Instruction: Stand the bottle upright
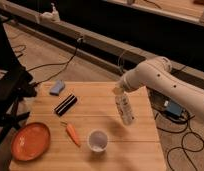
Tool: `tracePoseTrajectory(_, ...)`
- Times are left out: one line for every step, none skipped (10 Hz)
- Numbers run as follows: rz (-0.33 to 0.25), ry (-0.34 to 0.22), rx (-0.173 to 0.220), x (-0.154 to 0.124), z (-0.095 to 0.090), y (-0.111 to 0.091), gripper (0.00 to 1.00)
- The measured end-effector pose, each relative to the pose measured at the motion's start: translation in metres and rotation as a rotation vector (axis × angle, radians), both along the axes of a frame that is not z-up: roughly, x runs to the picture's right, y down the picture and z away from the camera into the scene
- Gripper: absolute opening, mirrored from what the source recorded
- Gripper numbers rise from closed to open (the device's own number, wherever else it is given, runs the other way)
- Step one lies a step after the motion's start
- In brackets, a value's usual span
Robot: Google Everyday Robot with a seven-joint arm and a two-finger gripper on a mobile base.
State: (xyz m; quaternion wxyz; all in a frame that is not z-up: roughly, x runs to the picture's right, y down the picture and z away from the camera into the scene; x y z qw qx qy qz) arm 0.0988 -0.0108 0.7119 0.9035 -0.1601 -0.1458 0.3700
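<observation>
The slim, pale plastic bottle [125,109] slants above the smooth wooden surface [97,107]. The round white pincer [118,92] is closed tight on its cap end, just above it.

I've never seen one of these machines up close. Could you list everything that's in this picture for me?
table: one, light wood, centre
bottle: one, pale whitish, tilted over the table's right side
cup: one, white, front, left of the bottle
carrot: one, orange, left of the cup
plate: one, orange-red, front left corner
flat bar: one, black, behind the carrot
small pad: one, blue-grey, table's far left
cables: several, dark, on the floor
arm: one, white, reaching in from the right
hand: one, shut on the bottle's top end
</observation>
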Motion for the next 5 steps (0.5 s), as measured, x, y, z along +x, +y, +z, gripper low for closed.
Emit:
tracePoseTrajectory(-0.003,-0.002,0.000,-0.0022,0.0003,-0.0002,0.06)
tracePoseTrajectory(-0.003,-0.003,0.001,-0.0027,0.0000,-0.0006,0.06)
tracePoseTrajectory(-0.003,-0.002,0.000,-0.0020,0.0001,-0.0003,0.06)
tracePoseTrajectory(-0.001,-0.002,0.000,-0.0014,0.0000,-0.0003,0.06)
tracePoseTrajectory(-0.004,-0.002,0.001,-0.0025,0.0004,-0.0008,0.06)
